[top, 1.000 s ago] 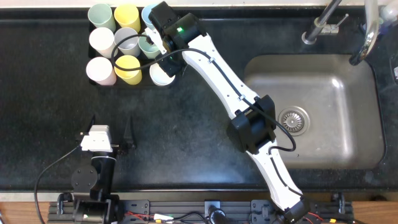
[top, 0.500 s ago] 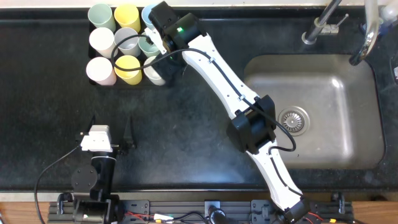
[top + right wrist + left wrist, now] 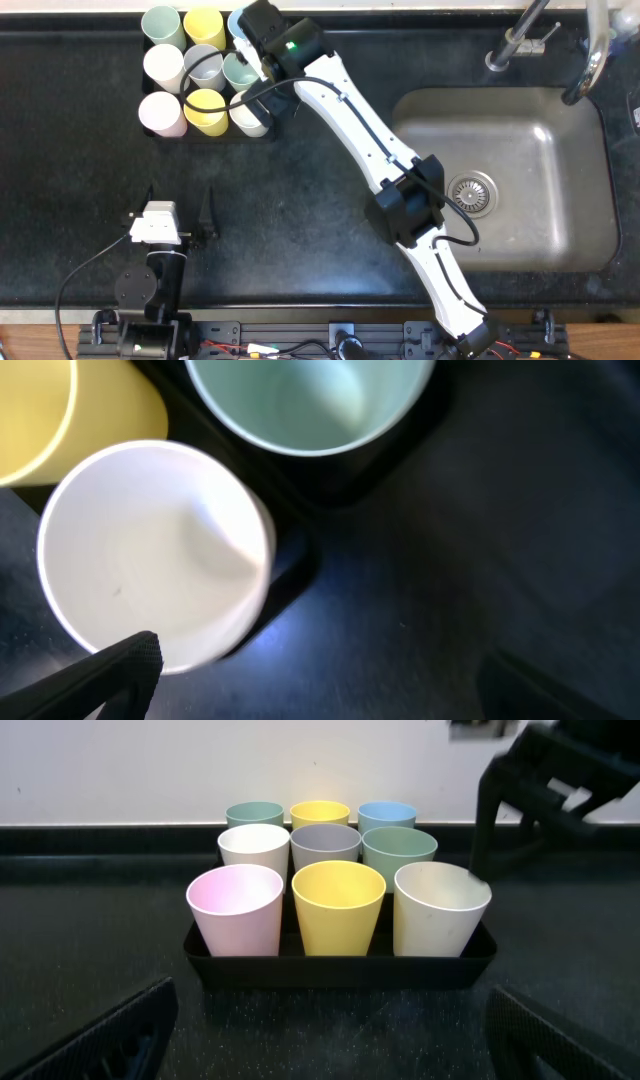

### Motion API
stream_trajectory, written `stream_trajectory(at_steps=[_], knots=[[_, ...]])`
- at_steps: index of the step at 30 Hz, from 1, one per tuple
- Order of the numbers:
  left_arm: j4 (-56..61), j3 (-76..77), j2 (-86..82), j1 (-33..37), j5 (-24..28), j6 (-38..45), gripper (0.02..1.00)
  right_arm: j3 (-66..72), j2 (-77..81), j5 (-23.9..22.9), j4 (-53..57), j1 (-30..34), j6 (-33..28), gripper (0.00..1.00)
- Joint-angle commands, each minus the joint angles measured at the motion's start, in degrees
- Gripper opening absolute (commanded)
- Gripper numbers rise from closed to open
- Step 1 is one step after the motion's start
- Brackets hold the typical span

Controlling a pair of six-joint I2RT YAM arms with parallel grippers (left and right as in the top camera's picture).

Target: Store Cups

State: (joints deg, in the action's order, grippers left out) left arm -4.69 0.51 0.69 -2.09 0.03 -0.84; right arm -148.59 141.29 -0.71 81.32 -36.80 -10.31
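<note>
Top view: 9 cups point(image 3: 203, 62) packed 3 by 3 at far left of desk point(image 3: 300, 230). Cream cup point(image 3: 246, 112) seated in corner slot. Storing judged done. Left gripper point(image 3: 180, 200) wide open, empty.

Left wrist view: black tray point(image 3: 340, 970) filled. Cups smooth, tapered, pastel plastic.

Right wrist view: right gripper point(image 3: 330, 695) spread wide over cream cup, nothing held.

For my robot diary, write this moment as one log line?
right gripper open over cream cup | cream cup in tray | left gripper open, away from tray
</note>
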Motion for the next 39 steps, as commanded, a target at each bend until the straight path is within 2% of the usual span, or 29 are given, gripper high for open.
stream_trajectory(at_steps=[1,5,7,9,11,15,18,21,23,28,32,34,39], knots=[[-0.15,-0.07,-0.55,0.52,0.35,1.27,1.0,-3.56,-11.13,-2.05,2.4,3.08,5.27,0.998],[-0.15,-0.07,-0.55,0.52,0.35,1.27,1.0,-3.5,-17.33,-0.96,10.19,8.11,10.58,0.996],[-0.15,-0.07,-0.55,0.52,0.35,1.27,1.0,-2.6,-19.37,-2.01,15.08,11.39,11.45,0.998],[-0.15,-0.07,-0.55,0.52,0.35,1.27,1.0,0.81,-22.51,-5.09,15.5,14.29,12.37,0.998],[-0.15,-0.07,-0.55,0.52,0.35,1.27,1.0,6.32,-26.8,-5.29,15.21,17.29,15.93,0.998],[-0.15,-0.07,-0.55,0.52,0.35,1.27,1.0,24.17,-38.16,-4.85,9.84,22.14,18.8,0.996],[-0.15,-0.07,-0.55,0.52,0.35,1.27,0.998,41.9,-48.13,-4.5,1.92,24.33,21.05,0.998],[-0.15,-0.07,-0.55,0.52,0.35,1.27,0.998,60.87,-58.84,-3.78,-10.93,24.85,21.0,0.998],[-0.15,-0.07,-0.57,0.52,0.35,1.27,1.0,73.37,-66.34,-4.11,-22.67,24.96,20.92,0.998],[-0.15,-0.07,-0.55,0.52,0.35,1.27,1.0,100.69,-83.97,-8.48,-50.12,26.45,17.57,0.998],[-0.15,-0.07,-0.55,0.52,0.35,1.27,1.0,116.91,-96.43,-7.39,-69.18,28.57,16.96,0.998],[-0.15,-0.07,-0.55,0.52,0.35,1.27,0.998,122.11,-100.91,-7.23,-73.48,29.55,16.94,0.993],[-0.15,-0.07,-0.55,0.52,0.35,1.27,1.0,128.48,-107.3,-7.23,-73.61,30.84,16.94,0.998]])
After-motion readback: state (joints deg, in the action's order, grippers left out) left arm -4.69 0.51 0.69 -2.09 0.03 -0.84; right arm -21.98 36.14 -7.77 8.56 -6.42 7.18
